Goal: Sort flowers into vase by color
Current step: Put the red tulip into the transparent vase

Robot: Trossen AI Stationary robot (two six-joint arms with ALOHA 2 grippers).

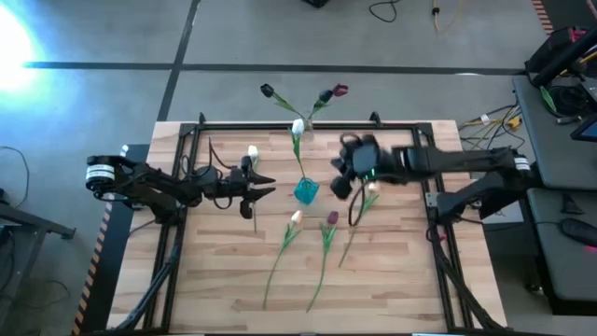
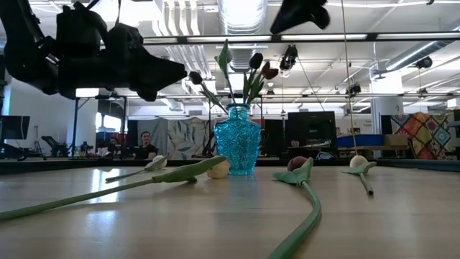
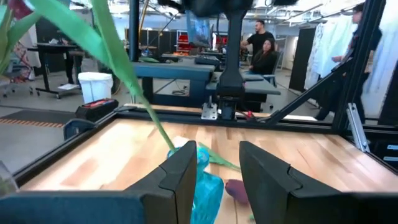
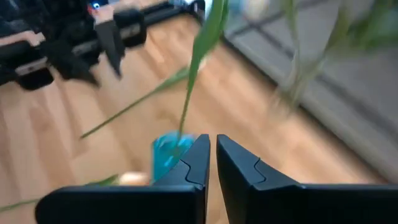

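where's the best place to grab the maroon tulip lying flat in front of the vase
Likely the stem just below the head of the maroon tulip, coming straight down from above. It lies flat with the thin stem trailing away from the vase, so fingers should straddle the stem crosswise.

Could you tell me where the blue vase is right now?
In the high view the vase stands mid-table, between the two arms, with a peach tulip and a maroon tulip lying just in front.

Vase (image 1: 306,192) between both arms, mid-table

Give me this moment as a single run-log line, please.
vase: one flower in | table: four flowers lying | right claw: shut, empty, near vase | left claw: open, waiting left of vase
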